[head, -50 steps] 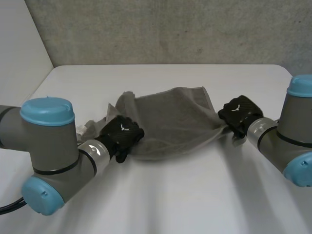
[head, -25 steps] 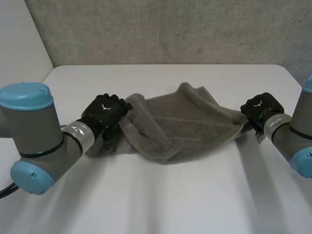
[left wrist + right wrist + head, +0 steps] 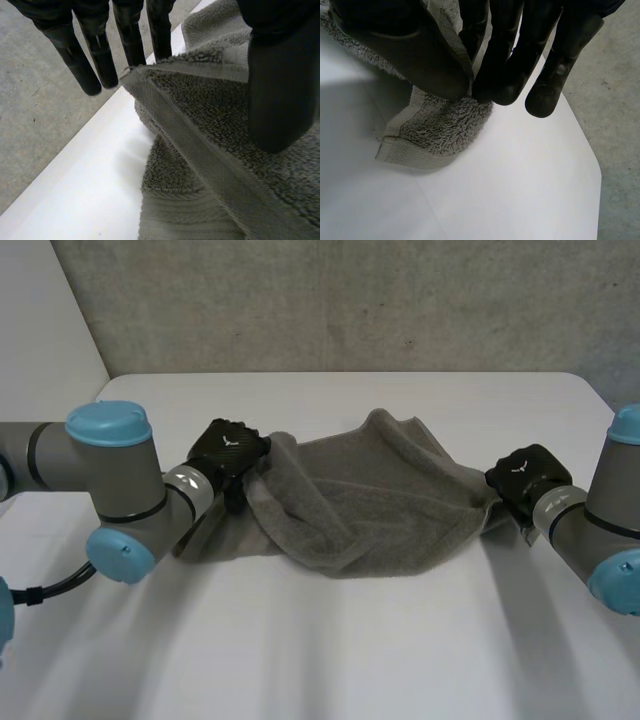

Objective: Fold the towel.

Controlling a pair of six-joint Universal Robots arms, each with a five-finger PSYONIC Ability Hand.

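Observation:
A grey towel lies bunched across the middle of the white table. My left hand is at its left end. In the left wrist view its fingers are straight and spread away from the thumb. The towel's hemmed edge runs loose between them, under the thumb. My right hand is at the towel's right end. In the right wrist view its thumb and fingers pinch a corner of the towel just above the table.
A concrete wall stands behind the table's far edge. The table's edge and the grey floor lie just beyond my left hand's fingertips. Bare white tabletop spreads in front of the towel and beyond the right hand.
My left hand has opened and moved toward the table's far edge, and the towel has sunk onto the table. My right hand has drawn its corner a little to the right.

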